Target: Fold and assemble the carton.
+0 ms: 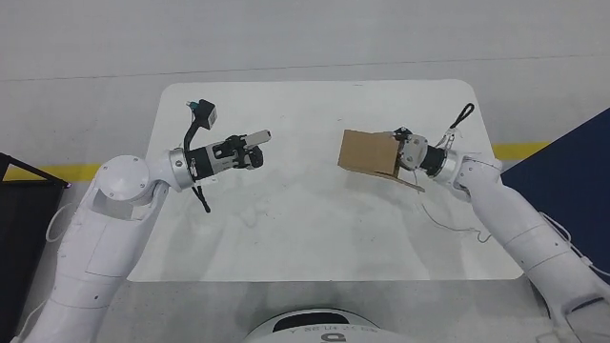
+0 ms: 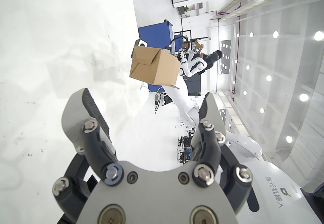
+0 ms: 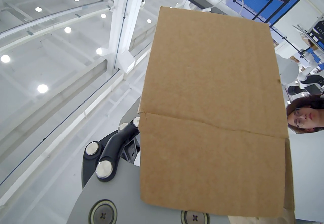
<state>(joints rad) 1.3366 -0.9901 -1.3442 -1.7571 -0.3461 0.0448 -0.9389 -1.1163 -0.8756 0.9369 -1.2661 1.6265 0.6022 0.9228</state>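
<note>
The brown cardboard carton (image 1: 368,151) is folded into a box shape and held above the right half of the white table (image 1: 286,233). My right gripper (image 1: 401,150) is shut on its open-flap end, and a loose flap (image 1: 408,180) sticks out toward the arm. In the right wrist view a flat carton panel (image 3: 212,98) with a crease covers the fingers. My left gripper (image 1: 259,140) hovers over the table's left half, open and empty, pointing at the carton. In the left wrist view its fingers (image 2: 91,106) stand wide apart, with the carton (image 2: 154,65) some way beyond them.
A black cable loop (image 1: 464,114) sticks out from my right wrist toward the table's far right corner. A blue panel (image 1: 572,167) stands off the right edge and a dark frame (image 1: 21,173) off the left. Bare table lies between the two grippers.
</note>
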